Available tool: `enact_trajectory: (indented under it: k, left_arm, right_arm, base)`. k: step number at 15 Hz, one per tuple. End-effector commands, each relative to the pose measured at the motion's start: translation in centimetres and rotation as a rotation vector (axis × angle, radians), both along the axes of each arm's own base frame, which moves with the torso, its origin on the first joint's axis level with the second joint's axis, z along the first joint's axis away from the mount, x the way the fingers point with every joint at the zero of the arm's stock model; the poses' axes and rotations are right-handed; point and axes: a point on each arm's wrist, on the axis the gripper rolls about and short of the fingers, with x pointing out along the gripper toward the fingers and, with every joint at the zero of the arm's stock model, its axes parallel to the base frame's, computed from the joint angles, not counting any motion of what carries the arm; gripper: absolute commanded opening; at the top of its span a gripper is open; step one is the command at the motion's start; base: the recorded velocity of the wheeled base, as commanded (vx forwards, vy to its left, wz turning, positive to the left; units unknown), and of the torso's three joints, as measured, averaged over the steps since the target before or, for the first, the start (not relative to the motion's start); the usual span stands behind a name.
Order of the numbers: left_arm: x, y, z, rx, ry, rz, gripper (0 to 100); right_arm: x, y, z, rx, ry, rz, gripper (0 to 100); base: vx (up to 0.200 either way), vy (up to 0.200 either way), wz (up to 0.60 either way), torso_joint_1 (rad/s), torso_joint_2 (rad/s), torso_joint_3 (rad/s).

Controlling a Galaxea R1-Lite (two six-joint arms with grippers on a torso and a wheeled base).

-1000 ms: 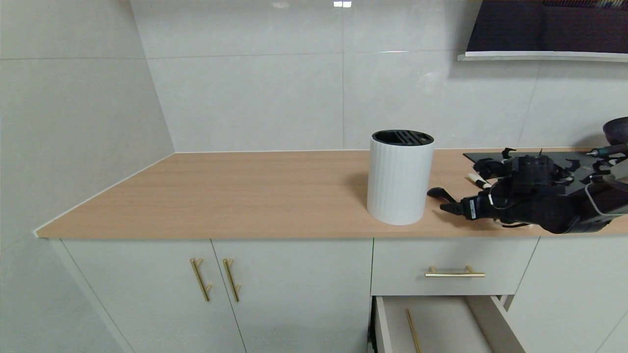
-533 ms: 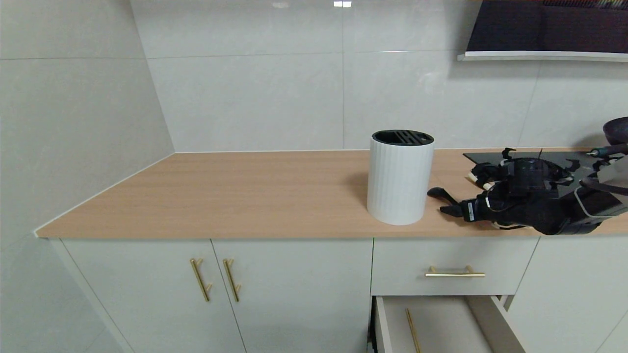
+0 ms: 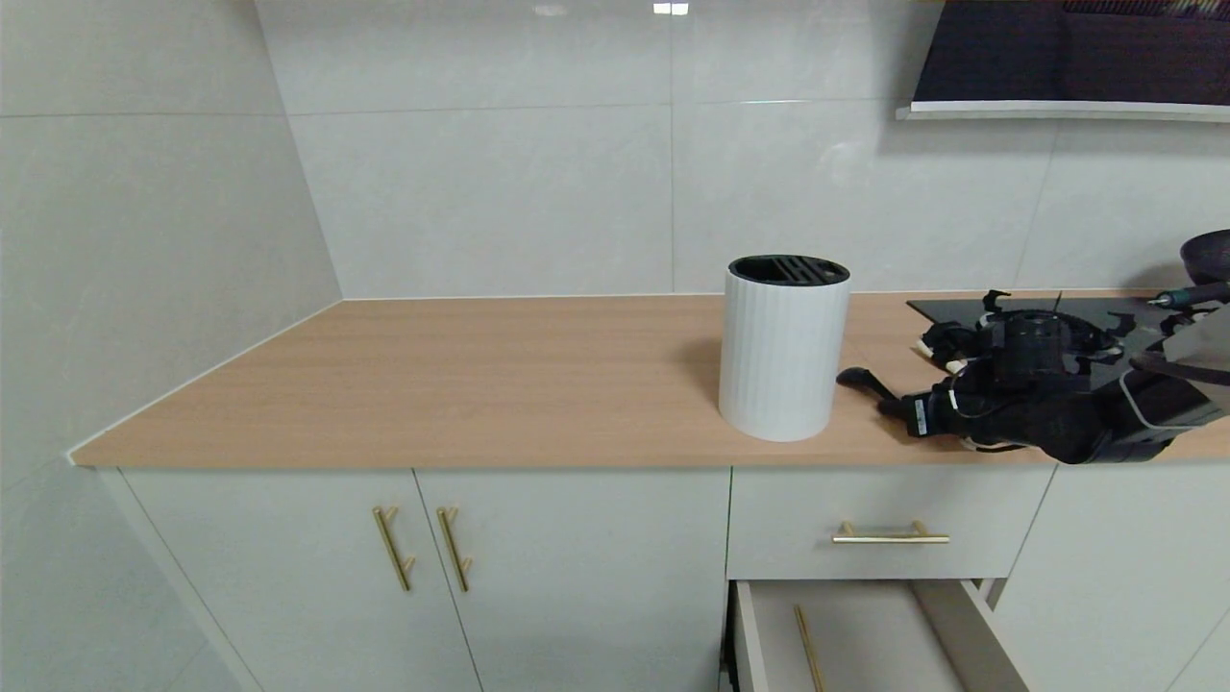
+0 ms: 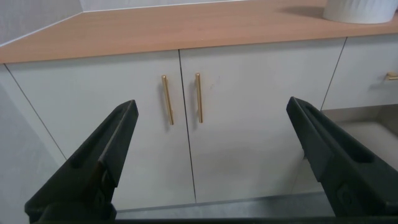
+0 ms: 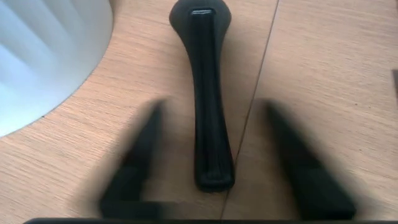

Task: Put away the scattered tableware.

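The worktop (image 3: 500, 375) is pale wood-grain laminate with a straight front edge, set into a corner of glossy white wall tiles. Toward its right end, near the front edge, stands a white holder (image 3: 780, 360). It is an upright ribbed cylinder with a black slotted top.

Just beside the holder's base, on its right and not touching it, a black spoon (image 5: 208, 93) lies flat on the wood. It is smooth and glossy, with a rounded bowl toward the holder, a narrower waist and a groove along its length. The whole spoon is in view.

The right pincer (image 5: 211, 118) sits low over the handle and is spread. One dark finger stands on each side of the handle, with bare wood showing between each finger and the handle.

Behind the arm, a flat black cooktop (image 3: 961, 308) is set into the worktop's back right part. The long stretch from the holder to the left corner is bare wood.

Below the front edge, a lower drawer (image 3: 846, 634) stands pulled out, and a thin yellowish stick (image 3: 807, 646) lies in it.

The left pincer (image 4: 217, 165) hangs wide open, in front of the worktop's edge. It faces two plain white cupboard doors (image 4: 249, 124) with slim brass bar pulls.
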Motion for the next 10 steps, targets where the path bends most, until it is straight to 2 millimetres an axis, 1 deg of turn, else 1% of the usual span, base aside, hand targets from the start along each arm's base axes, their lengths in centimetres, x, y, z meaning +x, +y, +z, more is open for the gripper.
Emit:
enact_trajectory:
  k: [1, 5, 7, 8, 9, 10]
  left_arm:
    - [0.0, 0.0, 0.0, 0.0, -0.001, 0.002, 100]
    - [0.0, 0.0, 0.0, 0.0, -0.001, 0.0, 100]
    - [0.0, 0.0, 0.0, 0.0, -0.001, 0.0, 100]
    - [0.0, 0.0, 0.0, 0.0, 0.001, 0.0, 100]
    - [0.0, 0.0, 0.0, 0.0, -0.001, 0.0, 100]
    - [0.0, 0.0, 0.0, 0.0, -0.001, 0.0, 100]
  right_arm:
    - [0.0, 0.1, -0.1, 0.002, 0.006, 0.003, 0]
    - [0.0, 0.3, 0.2, 0.011, 0.0, 0.003, 0]
    - [-0.5, 1.5, 2.0, 0.096, 0.001, -0.04, 0]
    - [-1.0, 1.9, 2.7, 0.108, -0.004, -0.086, 0]
    - [-2.2, 2.1, 4.0, 0.107, -0.022, -0.157, 0]
    - [-3.9, 2.0, 5.2, 0.113, -0.03, -0.187, 0]
  base:
    - [0.0, 0.0, 0.0, 0.0, 0.0, 0.0]
    - [0.0, 0.0, 0.0, 0.0, 0.0, 0.0]
    - [0.0, 0.0, 0.0, 0.0, 0.0, 0.0]
    - [0.0, 0.0, 0.0, 0.0, 0.0, 0.0]
    - [0.0, 0.0, 0.0, 0.0, 0.0, 0.0]
    - [0.0, 0.0, 0.0, 0.0, 0.0, 0.0]
